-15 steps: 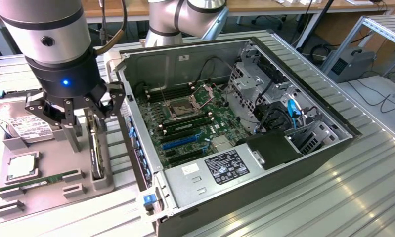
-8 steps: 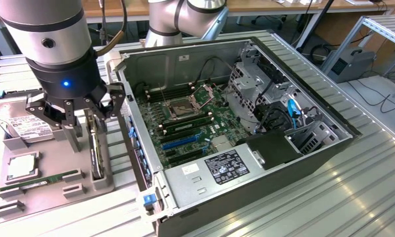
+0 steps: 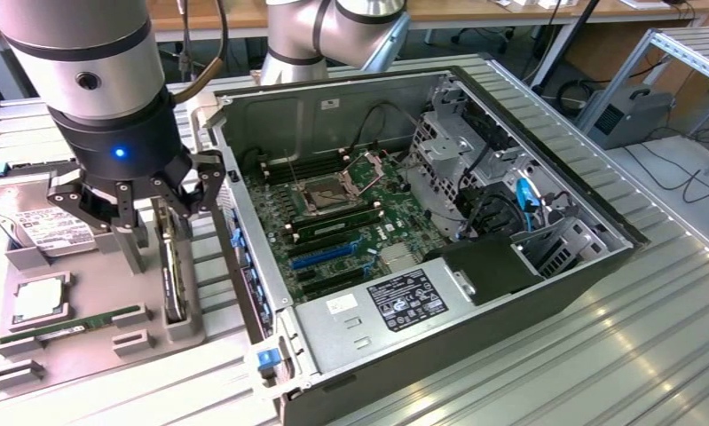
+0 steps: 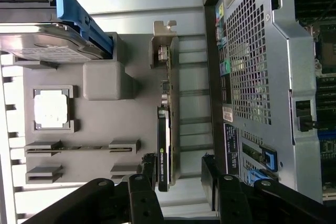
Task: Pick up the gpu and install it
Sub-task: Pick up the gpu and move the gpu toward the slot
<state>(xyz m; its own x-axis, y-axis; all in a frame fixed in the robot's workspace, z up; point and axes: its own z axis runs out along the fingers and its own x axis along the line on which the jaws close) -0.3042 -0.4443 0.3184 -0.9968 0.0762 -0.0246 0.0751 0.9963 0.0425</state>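
In the exterior view, the arm (image 3: 88, 80) is hanging over the exterior view's left side of the ribbed metal surface (image 3: 638, 355); its gripper (image 3: 141, 213) is standing partly open and holding nothing, poised low over a gray holder (image 3: 106, 346). The gpu (image 3: 177, 275) is standing on edge in a slot of that holder, along the side nearest the case (image 3: 330, 98); its far end is lying under the gripper. A hard drive (image 3: 28, 222), a processor (image 3: 37, 303) and a memory stick (image 3: 76, 321) are sitting in the holder too, farther from the case; the case is lying open on its side, and its motherboard (image 3: 330, 222) is facing up.

In the wrist view, the gripper (image 4: 176, 182) is straddling the line of the gpu (image 4: 164, 145); one of the black fingers (image 4: 142, 187) is showing just beside the card's black cooler end, while a clear gap is separating the card from the finger on the case side. The silver bracket (image 4: 165, 40) is pointing away from the gripper; the holder (image 4: 100, 124) is carrying the hard drive (image 4: 47, 45), processor (image 4: 51, 108) and memory stick (image 4: 79, 149); the case (image 4: 262, 77) is showing its perforated back panel just beside the holder.
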